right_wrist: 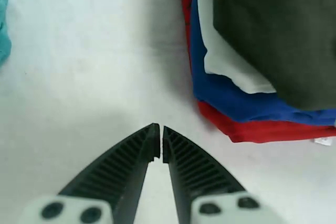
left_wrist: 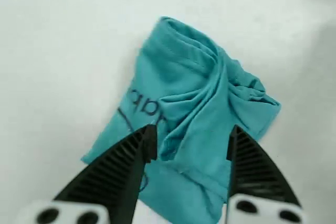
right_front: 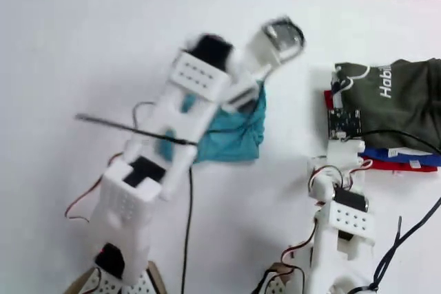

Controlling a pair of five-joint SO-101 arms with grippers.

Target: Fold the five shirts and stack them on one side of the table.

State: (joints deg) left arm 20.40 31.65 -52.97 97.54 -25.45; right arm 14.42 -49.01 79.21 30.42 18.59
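In the high view, the teal shirt (right_front: 238, 139) is lying at the centre of the frame on the white bench (right_front: 69, 46). The left arm (right_front: 172, 122) is hanging over it from the lower left and partly covering it. The stack of folded shirts (right_front: 403, 101) is sitting at the right edge, well apart from the teal shirt, with the right arm (right_front: 344, 218) standing just beside it. In the left wrist view, the left end effector (left_wrist: 191, 140) is hovering wide open above the teal shirt and gripping nothing. The shirt is lying as a loose, rumpled packet, with a bunched ridge of fabric running between the jaws. In the right wrist view, the right end effector (right_wrist: 161, 140) is hanging almost fully closed over bare bench beside the stack, tips nearly touching and holding nothing. The stack is showing red at the base, then blue, white and dark green on top. The step in hand appears to be tidying the teal shirt's fold. Set the jaws astride one clean edge, not the bunched ridge. Pinch all layers together, draw the fabric flat, and release only once the packet is lying square enough to stack.
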